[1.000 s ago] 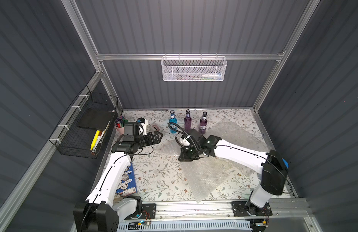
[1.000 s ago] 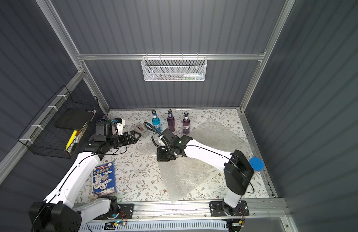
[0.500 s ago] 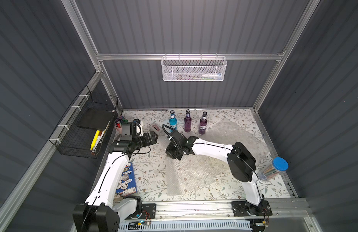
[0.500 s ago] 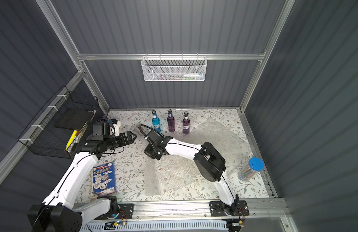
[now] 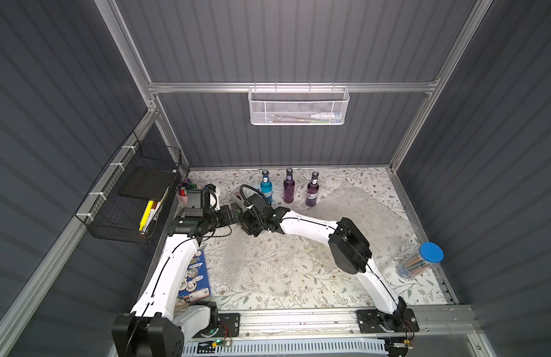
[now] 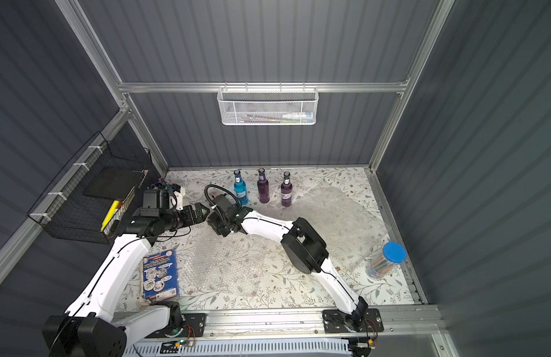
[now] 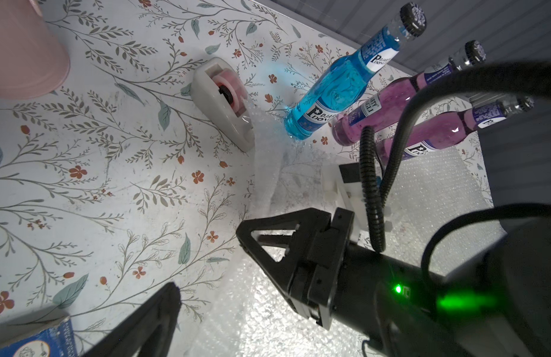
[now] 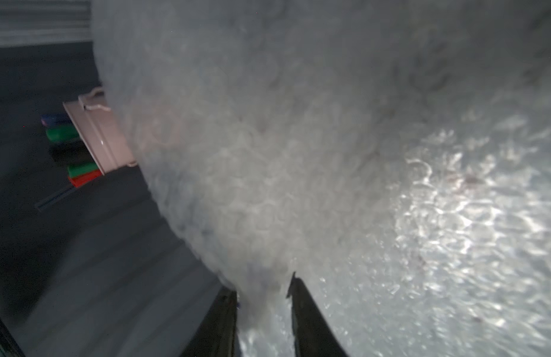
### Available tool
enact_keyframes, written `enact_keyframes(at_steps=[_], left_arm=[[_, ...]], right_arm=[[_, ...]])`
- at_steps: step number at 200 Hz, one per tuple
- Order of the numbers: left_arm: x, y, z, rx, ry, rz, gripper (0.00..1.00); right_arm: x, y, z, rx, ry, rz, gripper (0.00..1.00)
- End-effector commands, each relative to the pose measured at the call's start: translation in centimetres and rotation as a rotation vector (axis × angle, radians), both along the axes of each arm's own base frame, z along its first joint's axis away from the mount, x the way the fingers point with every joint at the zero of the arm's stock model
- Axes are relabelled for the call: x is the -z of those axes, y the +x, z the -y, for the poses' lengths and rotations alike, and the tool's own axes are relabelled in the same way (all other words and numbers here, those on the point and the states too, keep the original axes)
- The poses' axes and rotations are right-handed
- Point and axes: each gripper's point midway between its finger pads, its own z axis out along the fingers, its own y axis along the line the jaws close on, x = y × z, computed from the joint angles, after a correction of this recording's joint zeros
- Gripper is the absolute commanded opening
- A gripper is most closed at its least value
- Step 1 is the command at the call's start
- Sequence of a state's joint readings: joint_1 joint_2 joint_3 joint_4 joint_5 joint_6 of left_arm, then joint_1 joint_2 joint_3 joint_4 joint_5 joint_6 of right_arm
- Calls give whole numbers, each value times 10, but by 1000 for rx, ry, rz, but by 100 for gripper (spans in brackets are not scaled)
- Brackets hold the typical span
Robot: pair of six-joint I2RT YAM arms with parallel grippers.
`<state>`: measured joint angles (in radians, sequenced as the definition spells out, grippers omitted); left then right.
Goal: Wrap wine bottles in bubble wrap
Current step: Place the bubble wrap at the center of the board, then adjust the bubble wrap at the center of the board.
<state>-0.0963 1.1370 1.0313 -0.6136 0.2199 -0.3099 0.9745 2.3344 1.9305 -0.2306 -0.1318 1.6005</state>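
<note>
- Three wine bottles (image 5: 288, 191) stand upright and unwrapped, the blue bottle (image 5: 265, 191) at one end of the row.
- Just beside the blue bottle, the right gripper (image 8: 263, 287) is part-open around the edge of the bubble wrap (image 5: 252, 262), probably laying it flat.
- Near it, the left gripper (image 5: 232, 213) is wide open and empty.
- Well apart from the blue bottle, the cylinder (image 5: 421, 261) holds coloured sticks.
- The pink cup (image 7: 20, 46) holds markers.

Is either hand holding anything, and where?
An edge of the bubble wrap sits between the right hand's fingers; grip uncertain. The left hand is empty.

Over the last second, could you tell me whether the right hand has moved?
Yes: in a top view the right hand has shifted leftward, past the blue bottle.
</note>
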Motion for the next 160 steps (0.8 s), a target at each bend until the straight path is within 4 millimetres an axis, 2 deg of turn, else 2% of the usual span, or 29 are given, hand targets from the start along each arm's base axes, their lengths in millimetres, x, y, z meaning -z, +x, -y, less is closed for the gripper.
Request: enact_keyframes(at_steps=[1,15,26,39,48,59,73,91,102,115,130,143,154,160], left_arm=[[5,-3,0,4,-4,-21,100],[7,-4,-1,3,1,-26,99],[8,-5,-1,3,2,-29,99],[9,-6,-1,5,-1,-29,99],[9,-6,0,6,-3,-31,99],[10,-6,0,6,-6,-33,99],[13,-7,1,9,-8,-42,100],[19,-8,3,18,-16,-58,99],[23,-8,4,21,-24,-64,99],[26,-6,7,31,-38,-72,99],[30,-4,10,42,-50,-80,99],[30,-1,11,47,-58,-78,99],[29,0,12,49,-59,-73,99],[28,1,12,48,-59,-71,99]], right_arm=[[-21,4,-1,-67,-48,102,40],[-23,-5,6,-153,-109,129,41],[-18,-14,12,-212,-131,157,38],[-1,-26,26,-260,-164,150,38],[2,-34,36,-296,-173,145,39],[-4,-41,44,-343,-155,175,42],[-21,-48,59,-402,-178,245,48],[-25,-59,85,-467,-269,287,56],[-17,-73,94,-545,-280,285,58],[4,-90,104,-642,-302,261,61],[22,-109,107,-757,-297,247,64],[36,-118,114,-838,-352,255,64],[40,-126,116,-895,-375,272,64],[42,-122,121,-908,-435,315,64]])
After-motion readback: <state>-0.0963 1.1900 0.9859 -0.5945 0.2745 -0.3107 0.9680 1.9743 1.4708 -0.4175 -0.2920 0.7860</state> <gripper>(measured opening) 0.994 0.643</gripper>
